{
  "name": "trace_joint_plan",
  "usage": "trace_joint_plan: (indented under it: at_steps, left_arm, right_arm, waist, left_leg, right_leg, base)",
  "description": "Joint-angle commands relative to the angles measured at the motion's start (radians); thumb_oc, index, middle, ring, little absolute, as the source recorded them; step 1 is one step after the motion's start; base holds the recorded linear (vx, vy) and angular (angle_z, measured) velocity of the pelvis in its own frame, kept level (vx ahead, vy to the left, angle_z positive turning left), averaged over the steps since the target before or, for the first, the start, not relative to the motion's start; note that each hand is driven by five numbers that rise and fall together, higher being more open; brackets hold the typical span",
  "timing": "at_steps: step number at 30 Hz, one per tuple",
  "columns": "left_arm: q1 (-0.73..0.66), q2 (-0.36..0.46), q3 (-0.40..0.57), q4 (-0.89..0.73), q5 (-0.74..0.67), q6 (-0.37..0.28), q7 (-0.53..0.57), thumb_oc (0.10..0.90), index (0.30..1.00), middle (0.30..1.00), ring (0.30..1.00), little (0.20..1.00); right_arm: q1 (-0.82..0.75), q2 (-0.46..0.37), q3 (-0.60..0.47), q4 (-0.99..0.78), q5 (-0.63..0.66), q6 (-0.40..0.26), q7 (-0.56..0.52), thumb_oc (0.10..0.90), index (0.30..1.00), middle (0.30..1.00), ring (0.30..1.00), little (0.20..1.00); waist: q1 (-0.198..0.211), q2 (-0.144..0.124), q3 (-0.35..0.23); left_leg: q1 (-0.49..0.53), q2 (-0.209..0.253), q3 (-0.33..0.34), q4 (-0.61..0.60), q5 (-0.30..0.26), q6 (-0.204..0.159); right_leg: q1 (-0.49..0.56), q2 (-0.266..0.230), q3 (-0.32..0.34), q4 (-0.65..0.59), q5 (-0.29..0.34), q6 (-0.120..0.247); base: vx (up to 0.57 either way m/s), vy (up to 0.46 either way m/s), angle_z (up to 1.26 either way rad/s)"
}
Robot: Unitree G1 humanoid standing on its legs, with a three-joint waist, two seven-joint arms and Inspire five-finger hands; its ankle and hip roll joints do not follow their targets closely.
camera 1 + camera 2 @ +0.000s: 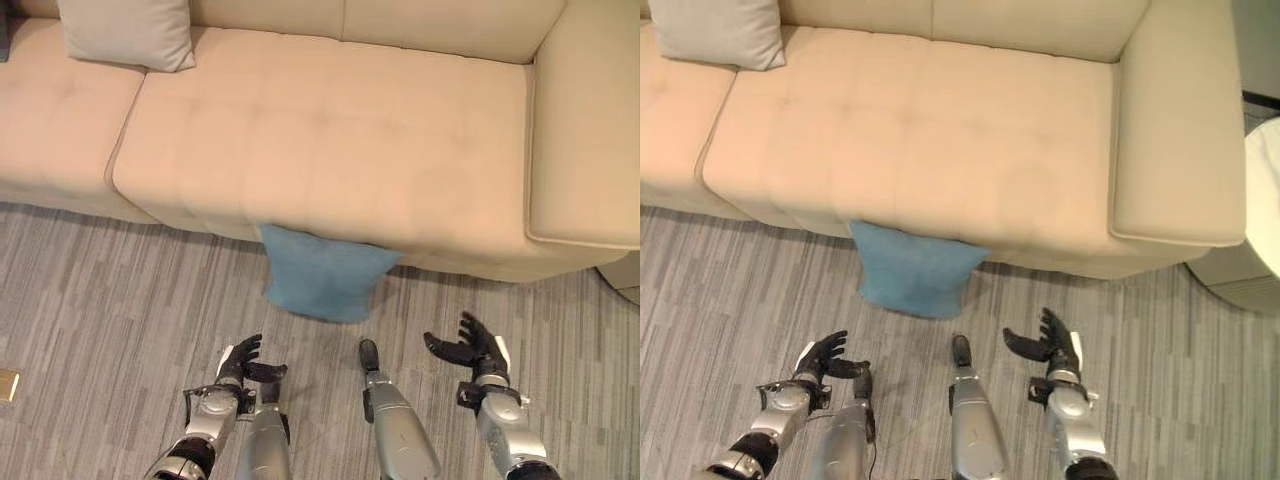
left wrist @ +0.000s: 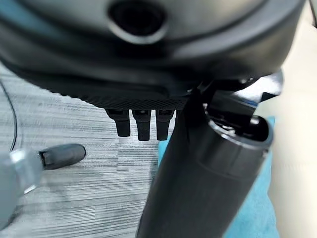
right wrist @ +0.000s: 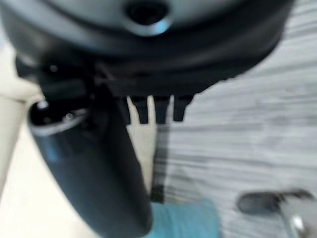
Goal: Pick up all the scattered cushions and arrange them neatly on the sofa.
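A blue cushion [image 1: 322, 272] leans on the grey floor against the front of the beige sofa [image 1: 330, 130], its top edge tucked under the seat's overhang. A pale beige cushion [image 1: 128, 32] rests on the sofa seat at the far left, against the backrest. My left hand [image 1: 240, 362] hovers over the floor short of the blue cushion and to its left, fingers relaxed and holding nothing. My right hand [image 1: 476, 350] hangs to the cushion's right at about the same distance, also open and bare. The blue cushion [image 2: 257, 208] shows past the left thumb in the left wrist view.
The sofa's right armrest [image 1: 585, 120] rises beside the seat. A small tan object [image 1: 8, 385] lies on the floor at the far left. A pale round object [image 1: 1265, 200] stands past the armrest on the right. Grey striped carpet [image 1: 120, 300] spreads in front.
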Motion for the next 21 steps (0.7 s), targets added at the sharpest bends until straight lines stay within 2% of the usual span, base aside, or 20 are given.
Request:
trace_joint_plan:
  at_steps: [1, 2, 3, 4, 5, 6, 7, 8, 10, 11, 12, 14, 15, 17, 21]
  left_arm:
    - [-0.008, 0.082, 0.016, -0.019, -0.019, -0.038, 0.030, 0.800, 0.900, 0.900, 0.900, 0.900]
    - [-0.012, 0.085, 0.016, -0.021, -0.023, -0.041, 0.031, 0.800, 0.900, 0.900, 0.900, 0.900]
    - [-0.012, 0.085, 0.016, -0.021, -0.023, -0.041, 0.031, 0.800, 0.900, 0.900, 0.900, 0.900]
    - [-0.023, 0.097, 0.016, -0.043, -0.040, -0.051, 0.045, 0.800, 0.900, 0.900, 0.900, 0.900]
    - [-0.023, 0.098, 0.016, -0.043, -0.040, -0.051, 0.045, 0.800, 0.900, 0.900, 0.900, 0.900]
    - [-0.027, 0.103, 0.017, -0.042, -0.046, -0.055, 0.037, 0.800, 0.900, 0.900, 0.900, 0.900]
    - [-0.059, 0.108, 0.012, -0.050, -0.061, -0.068, 0.051, 0.800, 0.900, 0.900, 0.900, 0.900]
    - [-0.060, 0.108, 0.012, -0.050, -0.061, -0.068, 0.051, 0.800, 0.900, 0.900, 0.900, 0.900]
    - [-0.107, 0.123, 0.004, -0.055, -0.066, -0.080, 0.064, 0.800, 0.900, 0.900, 0.900, 0.900]
    - [-0.159, 0.131, -0.004, -0.072, -0.089, -0.093, 0.082, 0.800, 0.900, 0.900, 0.900, 0.900]
    - [-0.189, 0.137, -0.009, -0.083, -0.102, -0.099, 0.086, 0.800, 0.900, 0.900, 0.900, 0.900]
    - [-0.255, 0.153, -0.022, -0.087, -0.134, -0.113, 0.104, 0.800, 0.900, 0.900, 0.900, 0.900]
    - [-0.292, 0.163, -0.034, -0.090, -0.140, -0.114, 0.106, 0.800, 0.900, 0.900, 0.900, 0.900]
    - [-0.343, 0.177, -0.052, -0.088, -0.136, -0.115, 0.113, 0.800, 0.900, 0.900, 0.900, 0.900]
    - [-0.500, 0.226, -0.098, -0.102, -0.136, -0.116, 0.140, 0.800, 0.900, 0.900, 0.900, 0.900]
  right_arm:
    - [-0.011, -0.024, 0.031, -0.105, 0.021, -0.087, -0.032, 0.800, 0.900, 0.900, 0.900, 0.900]
    - [-0.035, -0.029, 0.042, -0.103, 0.022, -0.091, -0.037, 0.800, 0.900, 0.900, 0.900, 0.900]
    - [-0.036, -0.029, 0.042, -0.103, 0.022, -0.092, -0.037, 0.800, 0.900, 0.900, 0.900, 0.900]
    - [-0.091, -0.031, 0.067, -0.085, 0.019, -0.099, -0.055, 0.800, 0.900, 0.900, 0.900, 0.900]
    - [-0.092, -0.030, 0.067, -0.084, 0.019, -0.100, -0.055, 0.800, 0.900, 0.900, 0.900, 0.900]
    - [-0.113, -0.034, 0.083, -0.081, 0.013, -0.103, -0.048, 0.800, 0.900, 0.900, 0.900, 0.900]
    - [-0.166, -0.037, 0.103, -0.080, -0.001, -0.109, -0.051, 0.800, 0.900, 0.900, 0.900, 0.900]
    - [-0.167, -0.037, 0.102, -0.079, -0.001, -0.109, -0.051, 0.800, 0.900, 0.900, 0.900, 0.900]
    - [-0.207, -0.043, 0.101, -0.083, 0.000, -0.115, -0.060, 0.800, 0.900, 0.900, 0.900, 0.900]
    - [-0.262, -0.057, 0.111, -0.072, -0.003, -0.129, -0.073, 0.800, 0.900, 0.900, 0.900, 0.900]
    - [-0.290, -0.063, 0.111, -0.066, 0.000, -0.130, -0.082, 0.800, 0.900, 0.900, 0.900, 0.900]
    - [-0.367, -0.077, 0.123, -0.030, 0.006, -0.141, -0.106, 0.800, 0.900, 0.900, 0.900, 0.900]
    - [-0.402, -0.092, 0.126, -0.011, 0.010, -0.139, -0.119, 0.800, 0.900, 0.900, 0.900, 0.900]
    - [-0.451, -0.108, 0.134, 0.019, 0.010, -0.134, -0.137, 0.800, 0.900, 0.900, 0.900, 0.900]
    - [-0.602, -0.130, 0.176, 0.094, -0.007, -0.118, -0.208, 0.800, 0.900, 0.900, 0.900, 0.900]
  waist:
    - [0.031, -0.016, -0.035]
    - [0.046, -0.008, -0.026]
    - [0.046, -0.010, -0.025]
    - [0.095, 0.002, 0.001]
    - [0.095, 0.000, 0.002]
    - [0.104, 0.007, -0.002]
    - [0.105, 0.012, 0.023]
    - [0.105, 0.012, 0.022]
    - [0.103, 0.005, 0.034]
    - [0.102, 0.001, 0.040]
    - [0.099, 0.002, 0.045]
    - [0.097, 0.012, 0.049]
    - [0.091, 0.011, 0.048]
    - [0.088, 0.019, 0.053]
    - [0.080, 0.048, 0.063]
  left_leg:
    - [-0.105, -0.005, 0.067, 0.031, -0.099, 0.070]
    - [-0.126, -0.004, 0.071, -0.068, -0.061, 0.066]
    - [-0.123, -0.005, 0.073, -0.072, -0.059, 0.066]
    - [-0.165, -0.003, 0.028, -0.278, 0.040, 0.041]
    - [-0.161, -0.004, 0.030, -0.281, 0.042, 0.041]
    - [-0.134, 0.012, 0.014, -0.350, 0.042, 0.041]
    - [-0.154, -0.015, 0.001, -0.289, 0.057, 0.034]
    - [-0.156, -0.016, 0.001, -0.287, 0.056, 0.035]
    - [-0.220, -0.032, 0.024, -0.235, 0.045, 0.042]
    - [-0.272, -0.058, 0.037, -0.209, 0.034, 0.050]
    - [-0.298, -0.061, 0.047, -0.190, 0.028, 0.052]
    - [-0.350, -0.075, 0.063, -0.175, 0.017, 0.059]
    - [-0.365, -0.084, 0.065, -0.156, -0.022, 0.057]
    - [-0.402, -0.091, 0.071, -0.139, -0.026, 0.058]
    - [-0.533, -0.109, 0.076, -0.094, -0.045, 0.066]
  right_leg:
    - [0.032, 0.019, 0.006, -0.089, -0.077, 0.062]
    - [0.029, 0.034, 0.008, -0.073, -0.093, 0.061]
    - [0.029, 0.033, 0.010, -0.072, -0.094, 0.061]
    - [0.025, 0.061, 0.028, -0.027, -0.134, 0.062]
    - [0.025, 0.060, 0.029, -0.025, -0.136, 0.062]
    - [-0.001, 0.079, 0.043, 0.019, -0.162, 0.071]
    - [-0.051, 0.089, 0.069, 0.092, -0.175, 0.078]
    - [-0.053, 0.089, 0.069, 0.094, -0.176, 0.078]
    - [-0.126, 0.072, 0.095, 0.146, -0.192, 0.077]
    - [-0.185, 0.059, 0.112, 0.161, -0.187, 0.080]
    - [-0.214, 0.053, 0.116, 0.174, -0.183, 0.081]
    - [-0.264, 0.039, 0.130, 0.182, -0.180, 0.085]
    - [-0.276, 0.024, 0.135, 0.193, -0.207, 0.086]
    - [-0.308, 0.019, 0.140, 0.202, -0.206, 0.086]
    - [-0.435, 0.007, 0.154, 0.230, -0.201, 0.093]
  base:
    - [0.21, -0.017, 0.07]
    - [0.18, 0.028, 0.19]
    - [0.21, 0.135, 0.07]
    - [0.15, 0.098, 0.00]
    - [0.25, 0.154, -0.22]
    - [0.17, 0.173, -0.60]
    - [0.17, 0.175, -0.84]
    - [0.08, 0.184, -1.02]
    - [0.06, 0.209, -0.74]
    - [0.04, 0.243, -0.35]
    - [0.01, 0.206, -0.30]
    - [0.03, 0.133, -0.34]
    - [0.07, 0.111, -0.10]
    - [0.03, 0.064, 0.06]
    - [-0.03, 0.056, 0.00]
